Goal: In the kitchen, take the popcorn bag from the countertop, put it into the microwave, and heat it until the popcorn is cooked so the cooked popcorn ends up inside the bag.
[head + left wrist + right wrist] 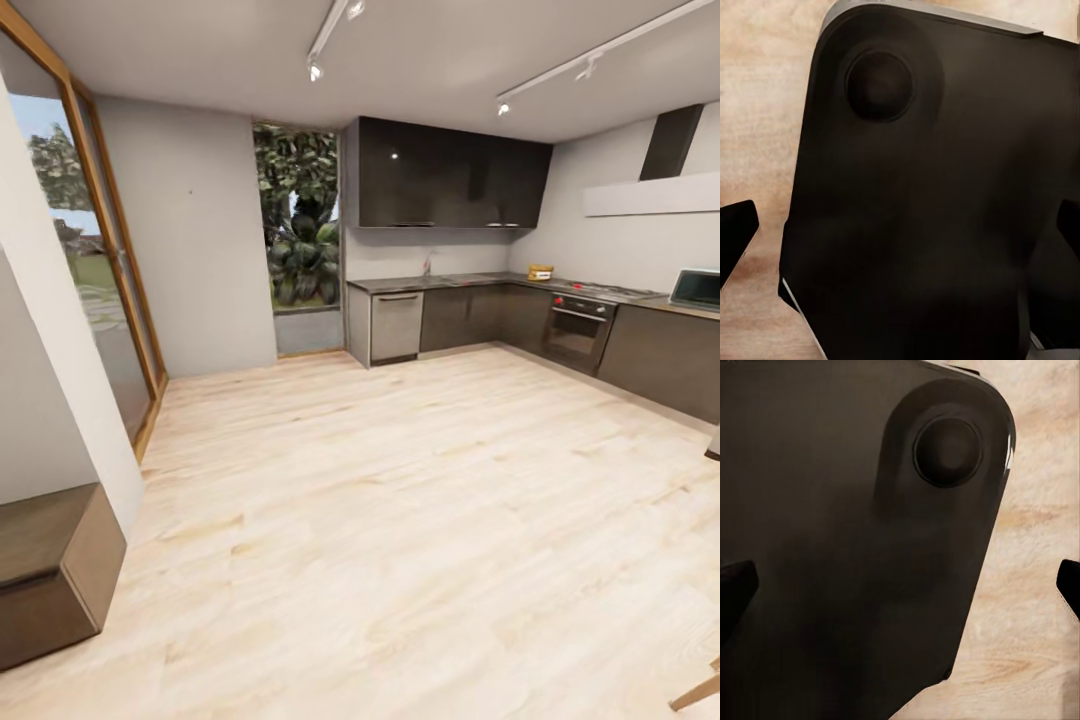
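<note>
Across a wide pale wooden floor [400, 520], the small tan-brown popcorn bag [540, 272] sits on the long grey glossy table [450, 282] topping dark cabinets, near a steel built-in oven [578, 330]. The pale boxy microwave [697, 289] with its dark glass door stands further right, well apart from the bag. Left fingers [736, 236] and right fingers [735, 589] seem spread, holding nothing
</note>
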Tool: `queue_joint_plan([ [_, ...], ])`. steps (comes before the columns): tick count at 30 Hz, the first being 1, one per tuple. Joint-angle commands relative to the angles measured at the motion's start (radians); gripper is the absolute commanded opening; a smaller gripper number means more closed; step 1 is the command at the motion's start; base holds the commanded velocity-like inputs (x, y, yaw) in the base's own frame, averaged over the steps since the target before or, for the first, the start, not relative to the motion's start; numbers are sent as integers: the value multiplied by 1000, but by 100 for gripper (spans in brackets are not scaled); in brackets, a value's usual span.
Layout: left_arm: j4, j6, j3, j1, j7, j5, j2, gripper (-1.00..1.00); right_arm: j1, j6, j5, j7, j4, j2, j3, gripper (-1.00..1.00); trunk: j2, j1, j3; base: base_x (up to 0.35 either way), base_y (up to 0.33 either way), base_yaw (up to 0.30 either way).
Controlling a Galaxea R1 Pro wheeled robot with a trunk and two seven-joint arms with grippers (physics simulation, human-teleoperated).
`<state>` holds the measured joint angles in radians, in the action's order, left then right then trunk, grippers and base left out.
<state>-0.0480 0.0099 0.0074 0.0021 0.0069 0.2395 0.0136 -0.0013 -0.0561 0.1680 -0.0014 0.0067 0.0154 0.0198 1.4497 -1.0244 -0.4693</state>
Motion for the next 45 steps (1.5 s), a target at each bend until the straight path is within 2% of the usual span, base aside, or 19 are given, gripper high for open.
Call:
queue_joint_plan([
  [1,-1,-3,0,0,1,6,0,100,0,-4,4,0,1,0,0,100,0,-1,-1,323,92,0],
  [27,-7,-14,-11,1,0,-4,5,100,0,-5,9,-2,-1,0,5,100,0,-1,-1,323,82,0],
  [45,-7,-15,0,0,1,2,3,100,0,-5,9,-2,-1,0,5,100,0,-1,-1,323,39,0],
])
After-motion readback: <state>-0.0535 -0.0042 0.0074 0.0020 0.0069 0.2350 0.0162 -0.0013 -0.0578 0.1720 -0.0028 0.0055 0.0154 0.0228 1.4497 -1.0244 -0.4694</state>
